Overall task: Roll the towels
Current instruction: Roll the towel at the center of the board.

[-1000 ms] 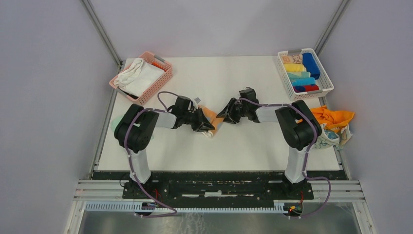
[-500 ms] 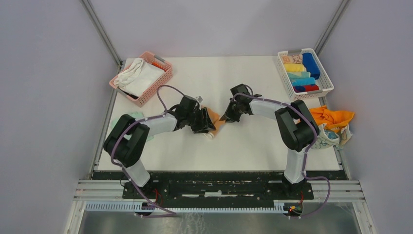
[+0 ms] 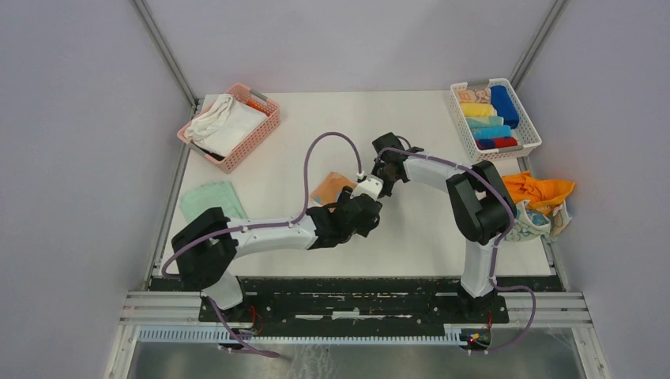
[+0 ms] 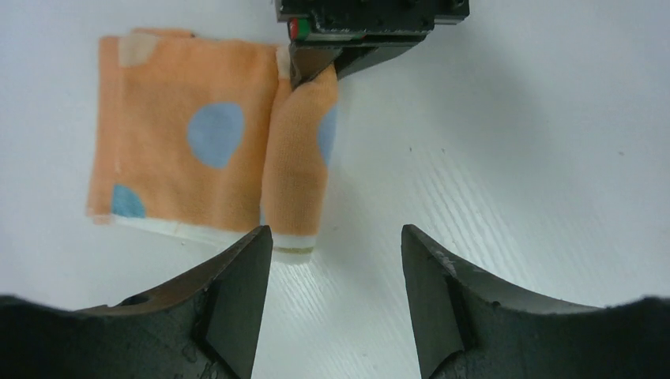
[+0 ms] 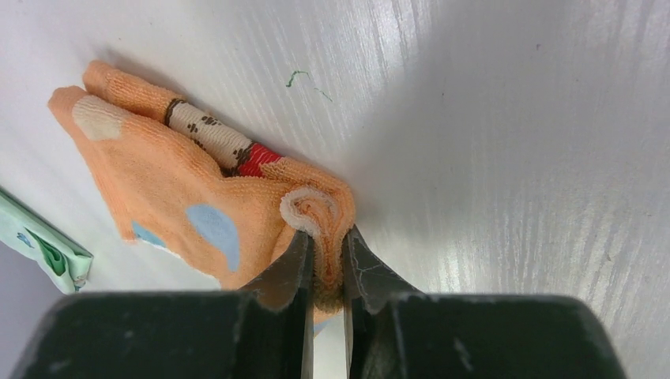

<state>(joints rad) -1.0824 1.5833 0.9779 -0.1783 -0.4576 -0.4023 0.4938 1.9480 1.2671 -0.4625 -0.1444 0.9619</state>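
Peach towel (image 4: 197, 150) with blue dots, at the middle of the table (image 3: 427, 229), partly rolled. Right gripper (image 5: 325, 237): fingers clamped on the far end of the roll (image 4: 296, 158). Left gripper (image 4: 333, 233): fingers spread, holding nothing, nearer the roll's free end, which lies in the left part of their gap; the roll's long axis runs straight away from them toward the right gripper. Count: one peach towel, one mint towel (image 3: 209, 199) flat at left, one mixed heap (image 3: 545, 193) at right, one pink basket (image 3: 257, 142), one white basket (image 3: 528, 122)
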